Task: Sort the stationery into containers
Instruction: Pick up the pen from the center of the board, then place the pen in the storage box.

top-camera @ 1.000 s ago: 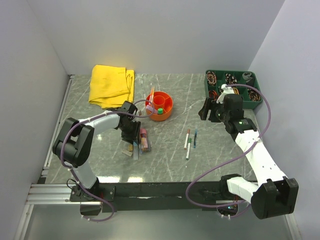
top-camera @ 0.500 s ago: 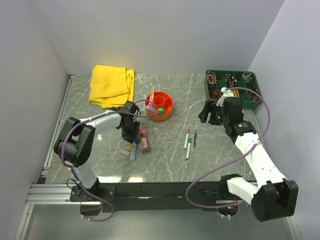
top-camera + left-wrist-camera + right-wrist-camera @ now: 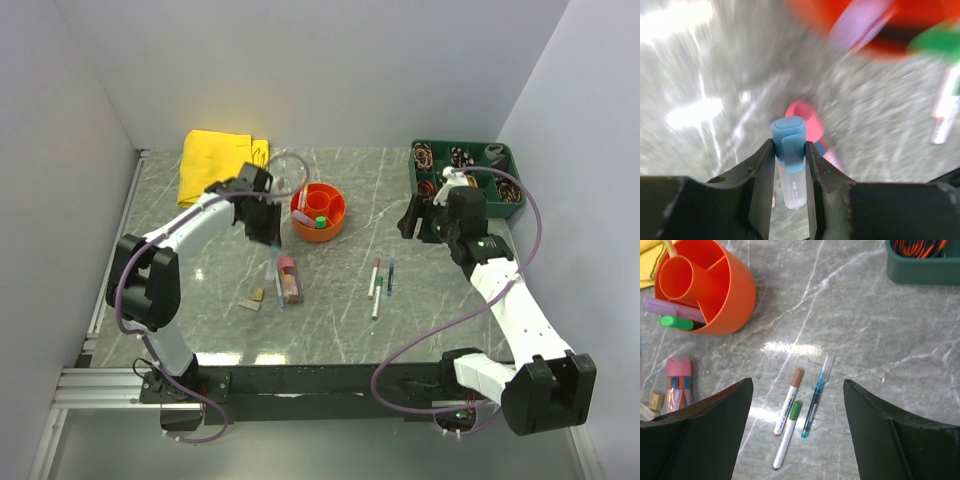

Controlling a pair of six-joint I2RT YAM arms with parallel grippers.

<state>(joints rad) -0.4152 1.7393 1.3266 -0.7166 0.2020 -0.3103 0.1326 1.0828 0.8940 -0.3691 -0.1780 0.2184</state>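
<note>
My left gripper (image 3: pixel 258 216) hangs just left of the orange organiser bowl (image 3: pixel 319 211), above the table. It is shut on a blue-capped clear marker (image 3: pixel 788 145). Below it lie the pink-capped clear tube (image 3: pixel 288 278) and small tan blocks (image 3: pixel 254 297). A lilac stick (image 3: pixel 670 307) and a green-capped marker (image 3: pixel 676 322) rest in the bowl's (image 3: pixel 715 290) outer ring. My right gripper (image 3: pixel 415 220) is open and empty, high above three pens: brown-capped (image 3: pixel 789 401), green-capped (image 3: pixel 787 434) and blue (image 3: pixel 817 396).
A folded yellow cloth (image 3: pixel 215 165) lies at the back left. A green divided tray (image 3: pixel 467 172) with small parts stands at the back right, close behind my right gripper. White walls close in the table on three sides.
My left gripper has risen from the pile by the pink tube and moved back toward the orange bowl, carrying the blue-capped marker. The right arm has barely moved.
</note>
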